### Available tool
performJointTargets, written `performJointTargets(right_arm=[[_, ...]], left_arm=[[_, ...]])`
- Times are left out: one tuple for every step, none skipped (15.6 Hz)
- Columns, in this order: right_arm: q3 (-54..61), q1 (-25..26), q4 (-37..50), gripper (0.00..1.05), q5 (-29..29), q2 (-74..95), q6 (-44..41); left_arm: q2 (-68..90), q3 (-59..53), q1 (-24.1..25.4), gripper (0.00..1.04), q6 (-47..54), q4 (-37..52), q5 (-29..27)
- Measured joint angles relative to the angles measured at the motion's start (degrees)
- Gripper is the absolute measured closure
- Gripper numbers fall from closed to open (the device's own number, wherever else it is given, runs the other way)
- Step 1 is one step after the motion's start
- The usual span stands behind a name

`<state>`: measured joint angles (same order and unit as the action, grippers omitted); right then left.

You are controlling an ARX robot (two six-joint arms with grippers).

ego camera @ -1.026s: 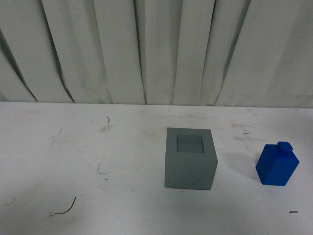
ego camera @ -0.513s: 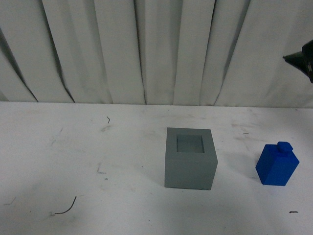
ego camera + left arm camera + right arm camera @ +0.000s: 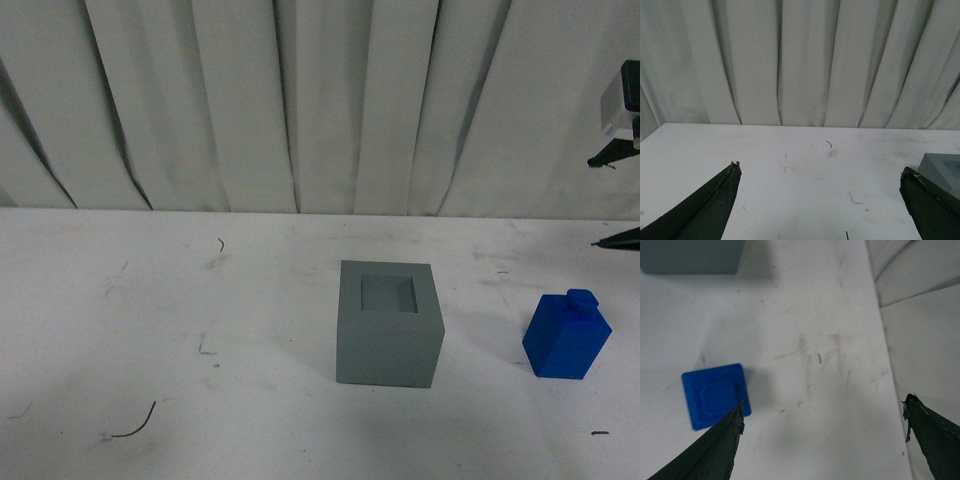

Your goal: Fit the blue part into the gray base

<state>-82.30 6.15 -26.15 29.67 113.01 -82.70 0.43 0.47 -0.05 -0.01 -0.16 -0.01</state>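
The gray base [image 3: 389, 323], a cube with a square recess in its top, stands on the white table near the middle. The blue part [image 3: 567, 335] stands upright to its right, knob up. My right gripper [image 3: 620, 195] enters at the right edge, above and behind the blue part, open and empty. In the right wrist view the blue part [image 3: 714, 394] is seen from above beside one finger, and the gripper [image 3: 822, 410] hangs over bare table. The base's edge [image 3: 690, 257] shows there. My left gripper [image 3: 818, 170] is open and empty; the base's corner [image 3: 942, 167] shows by one finger.
A white pleated curtain [image 3: 300, 100] closes off the table's far edge. The table [image 3: 150, 330] is white with scuffs and a few small dark wire scraps [image 3: 135, 428]. The curtain also shows in the right wrist view [image 3: 920, 315].
My right gripper has come into the front view at the right edge and moved lower over the last second. The blocks have not moved.
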Motion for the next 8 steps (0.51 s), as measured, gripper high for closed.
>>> performJointTargets(right_arm=[[-2.51,0.28,-5.03,0.06,-0.04,1.29,-2.91],[-4.96,0.28,-10.03,0.06,-0.37,2.16,-5.44],[-7.17,0.15,-15.17,0.06,-1.55,2.97,-7.41],[-8.76,-0.46,-19.43,0.06,-2.93,3.87,-8.83],[-9.33,-1.05,-20.85,0.06,-4.37,4.74,-9.42],[-9.64,-1.84,-21.81,0.06,-5.62,6.05,-9.66],[-9.66,-2.45,-22.56,0.06,-6.27,7.17,-9.75],[-9.77,-2.95,-23.1,0.06,-6.97,8.22,-9.7]], left_arm=[[0.0,0.0,0.0,0.07,0.0,0.0,-0.02],[0.0,0.0,0.0,0.07,0.0,0.0,0.0],[0.0,0.0,0.0,0.07,0.02,0.0,0.0],[0.0,0.0,0.0,0.07,0.0,0.0,0.0],[0.0,0.0,0.0,0.07,0.0,-0.02,0.0],[0.0,0.0,0.0,0.07,0.0,0.0,0.0],[0.0,0.0,0.0,0.07,0.0,0.0,0.0],[0.0,0.0,0.0,0.07,0.0,0.0,0.0]])
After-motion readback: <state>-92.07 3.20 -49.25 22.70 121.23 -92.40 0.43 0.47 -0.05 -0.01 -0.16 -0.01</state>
